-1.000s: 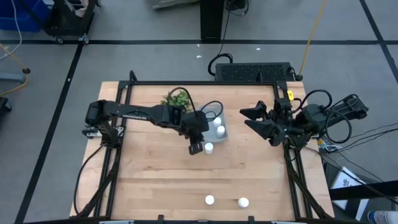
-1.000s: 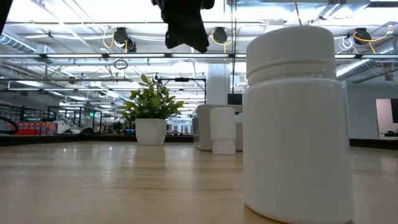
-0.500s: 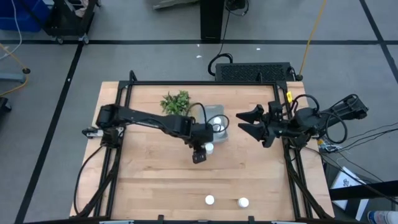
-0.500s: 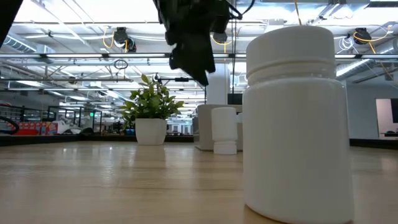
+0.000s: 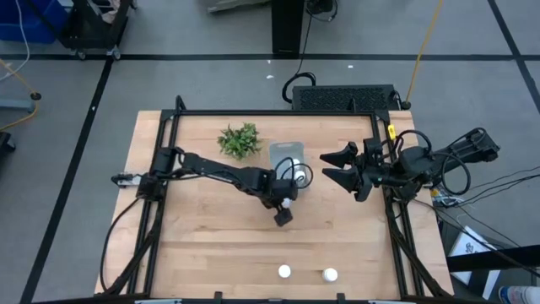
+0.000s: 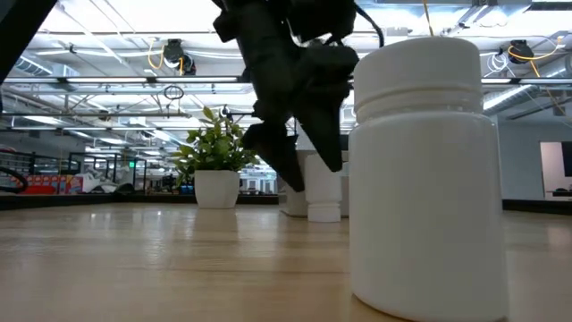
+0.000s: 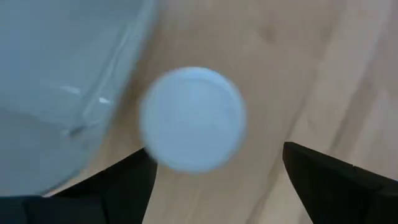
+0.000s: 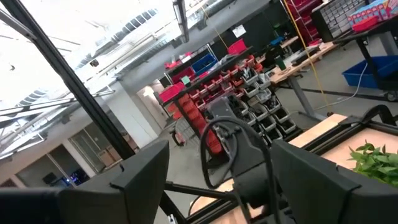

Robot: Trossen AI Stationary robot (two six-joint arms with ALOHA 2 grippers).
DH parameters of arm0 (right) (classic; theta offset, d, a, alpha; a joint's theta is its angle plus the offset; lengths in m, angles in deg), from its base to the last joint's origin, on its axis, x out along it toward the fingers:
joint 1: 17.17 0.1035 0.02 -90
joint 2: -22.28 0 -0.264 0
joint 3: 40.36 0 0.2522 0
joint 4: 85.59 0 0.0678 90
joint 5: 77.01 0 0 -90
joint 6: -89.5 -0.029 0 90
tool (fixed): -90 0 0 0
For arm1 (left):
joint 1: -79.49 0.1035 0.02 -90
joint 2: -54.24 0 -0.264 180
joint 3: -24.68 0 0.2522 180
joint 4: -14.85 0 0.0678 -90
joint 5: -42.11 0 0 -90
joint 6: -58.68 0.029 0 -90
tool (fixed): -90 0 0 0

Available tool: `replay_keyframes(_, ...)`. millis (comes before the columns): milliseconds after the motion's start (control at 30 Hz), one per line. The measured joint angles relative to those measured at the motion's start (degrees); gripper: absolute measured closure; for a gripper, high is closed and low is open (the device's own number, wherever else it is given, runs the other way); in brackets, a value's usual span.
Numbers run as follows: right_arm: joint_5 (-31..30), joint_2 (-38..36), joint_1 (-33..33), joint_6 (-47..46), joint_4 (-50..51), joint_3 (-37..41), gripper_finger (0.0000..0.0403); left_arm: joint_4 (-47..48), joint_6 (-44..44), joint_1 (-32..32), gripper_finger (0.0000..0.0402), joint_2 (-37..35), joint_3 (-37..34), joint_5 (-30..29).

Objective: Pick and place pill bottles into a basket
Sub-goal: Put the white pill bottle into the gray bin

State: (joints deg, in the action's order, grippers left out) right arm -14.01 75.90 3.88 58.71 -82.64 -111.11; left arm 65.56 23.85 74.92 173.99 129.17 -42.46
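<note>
A white pill bottle (image 7: 193,118) stands on the wood just outside the pale basket (image 5: 287,154), on the side toward the table's near edge. My left gripper (image 5: 283,213) hangs over it, open, one finger on either side of the cap and not touching it; in the low view the gripper (image 6: 299,152) is in front of that bottle (image 6: 323,192). Two other bottles show white inside the basket. Two more bottles (image 5: 284,271) (image 5: 330,274) stand near the front edge. My right gripper (image 5: 337,169) waits open above the table's right side.
A small green plant (image 5: 239,139) in a white pot stands left of the basket, toward the far edge. The bottle nearest the low camera (image 6: 424,170) fills much of that view. Bare wood lies across the table's left and middle.
My left gripper has moved toward the near edge and a little right, come down over the bottle beside the basket, and opened. My right gripper has shifted slightly toward the table's left. The bottles have stayed put.
</note>
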Motion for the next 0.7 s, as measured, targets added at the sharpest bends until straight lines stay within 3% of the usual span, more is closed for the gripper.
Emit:
replay_keyframes(200, 0.00, 0.00, 0.00, 0.22, 0.40, 0.00, 0.0129, -2.14, -6.82, 3.80, 0.0048, 0.09, -0.01, -0.68)
replay_keyframes(300, 0.00, 0.00, 0.00, 0.20, 1.09, 0.00, 0.0129, -3.55, -9.38, 5.12, 0.0048, -0.17, -0.01, 1.86)
replay_keyframes(467, 0.02, 0.00, 0.00, 0.09, 1.27, 0.00, 0.0129, -2.43, -10.31, 5.23, 0.0048, -0.12, 0.01, 5.09)
replay_keyframes(700, 0.02, 0.00, 0.00, 0.15, 1.90, 0.00, 0.0129, -2.75, -9.24, 3.55, 0.0049, -0.07, 0.01, 2.72)
